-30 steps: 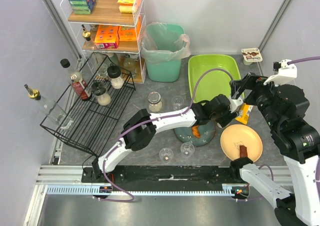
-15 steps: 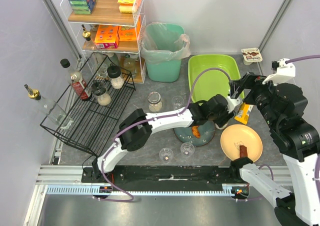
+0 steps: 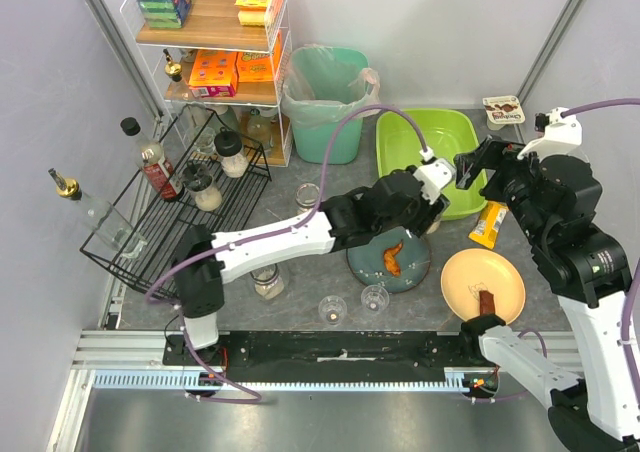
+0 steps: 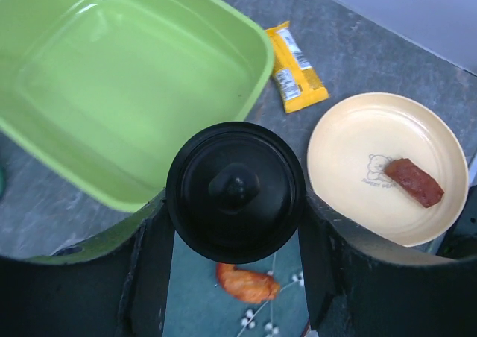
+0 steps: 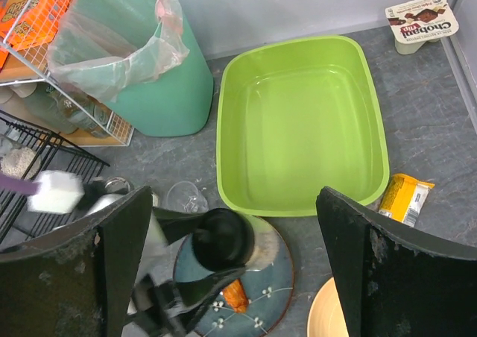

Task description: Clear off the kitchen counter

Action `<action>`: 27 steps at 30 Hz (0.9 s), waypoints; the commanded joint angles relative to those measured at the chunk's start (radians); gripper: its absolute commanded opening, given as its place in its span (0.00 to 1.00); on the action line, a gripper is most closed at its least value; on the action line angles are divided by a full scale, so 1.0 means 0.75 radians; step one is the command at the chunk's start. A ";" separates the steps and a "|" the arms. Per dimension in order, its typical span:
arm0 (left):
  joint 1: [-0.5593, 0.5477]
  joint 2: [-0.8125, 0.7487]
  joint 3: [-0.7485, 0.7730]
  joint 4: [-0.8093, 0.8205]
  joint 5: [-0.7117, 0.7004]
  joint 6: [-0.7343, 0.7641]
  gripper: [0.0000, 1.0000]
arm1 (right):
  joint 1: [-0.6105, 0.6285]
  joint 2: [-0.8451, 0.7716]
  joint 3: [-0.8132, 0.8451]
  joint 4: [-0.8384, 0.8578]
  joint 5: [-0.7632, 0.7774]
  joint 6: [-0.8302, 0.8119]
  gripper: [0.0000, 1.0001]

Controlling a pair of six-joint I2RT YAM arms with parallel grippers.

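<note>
The kitchen counter point(image 3: 300, 167) is dark grey and mottled. My left gripper point(image 3: 428, 204) point(image 4: 235, 210) is shut on a black-lidded glass jar point(image 4: 235, 191) and holds it above the far rim of the dark teal plate point(image 3: 400, 272), just short of the lime-green tub's point(image 3: 425, 152) near edge. The jar also shows in the right wrist view point(image 5: 221, 238). An orange food piece point(image 3: 391, 257) lies on that plate. My right gripper point(image 3: 478, 167) point(image 5: 235, 203) is open and empty, high over the tub's right side.
A cream plate point(image 3: 483, 285) with a brown piece and a yellow snack packet point(image 3: 487, 224) lie right of the teal plate. A pudding cup point(image 3: 503, 110), teal bin point(image 3: 328, 102), black wire rack point(image 3: 180, 217), shelf, two small glasses point(image 3: 374, 298) and loose jars point(image 3: 267, 282) stand around.
My left arm has swung its elbow left and raised the jar up and back toward the tub's near edge. A jar near the front left has come into view. The right gripper shifted slightly back.
</note>
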 commanded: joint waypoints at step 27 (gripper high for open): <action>0.481 -1.083 -0.273 -1.069 -0.728 -0.499 0.02 | -0.004 0.254 -0.192 0.332 -0.074 0.115 0.97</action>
